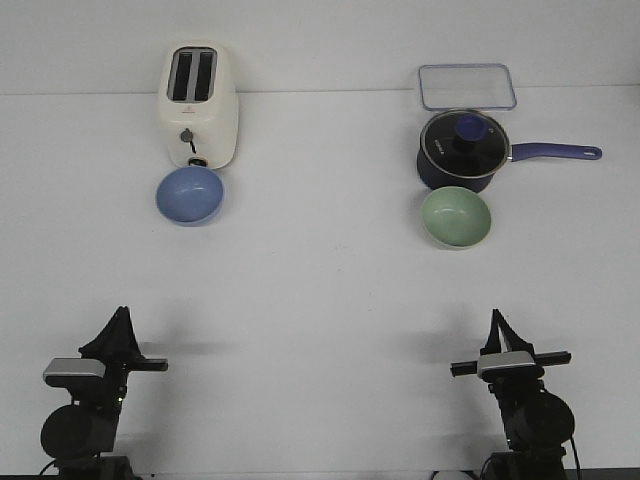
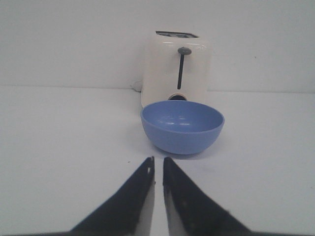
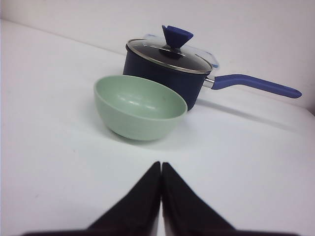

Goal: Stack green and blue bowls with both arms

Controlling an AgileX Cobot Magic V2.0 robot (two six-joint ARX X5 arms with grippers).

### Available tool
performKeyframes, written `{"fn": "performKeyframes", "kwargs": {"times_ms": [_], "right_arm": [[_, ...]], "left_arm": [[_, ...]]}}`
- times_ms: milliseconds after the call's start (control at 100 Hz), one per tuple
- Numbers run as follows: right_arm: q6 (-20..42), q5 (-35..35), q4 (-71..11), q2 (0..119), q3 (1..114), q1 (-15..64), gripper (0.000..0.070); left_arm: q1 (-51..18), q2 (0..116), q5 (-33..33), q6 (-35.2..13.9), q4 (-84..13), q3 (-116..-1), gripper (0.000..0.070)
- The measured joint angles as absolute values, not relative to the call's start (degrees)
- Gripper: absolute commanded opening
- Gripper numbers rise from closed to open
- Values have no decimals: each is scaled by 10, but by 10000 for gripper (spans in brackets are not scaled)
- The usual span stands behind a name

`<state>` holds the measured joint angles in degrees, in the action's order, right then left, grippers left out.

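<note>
Lab tabletop: bare white table (image 1: 320, 290), staged kitchenware.

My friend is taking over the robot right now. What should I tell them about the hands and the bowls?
Left gripper: shut, empty, near the table's front edge.
Right gripper: shut, empty, also at the front.
Blue bowl: upright on the table, right in front of the toaster, on the left.
Green bowl: upright in front of the saucepan, on the right.
Done: nothing; neither bowl is held or stacked.
Left: pick up the bowls and set one inside the other.
</note>
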<state>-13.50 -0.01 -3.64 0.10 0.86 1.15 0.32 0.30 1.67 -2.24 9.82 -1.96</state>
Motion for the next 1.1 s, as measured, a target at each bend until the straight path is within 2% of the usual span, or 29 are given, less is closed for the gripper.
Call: {"fn": "performKeyframes", "kwargs": {"times_ms": [930,1100], "right_arm": [[-134,-1,-36,1,9,11,0],[-87,-4,-37,1,9,11,0]], "left_arm": [[3,3,17,-22,98,-20,15],[3,3,17,-22,98,-20,15]]}}
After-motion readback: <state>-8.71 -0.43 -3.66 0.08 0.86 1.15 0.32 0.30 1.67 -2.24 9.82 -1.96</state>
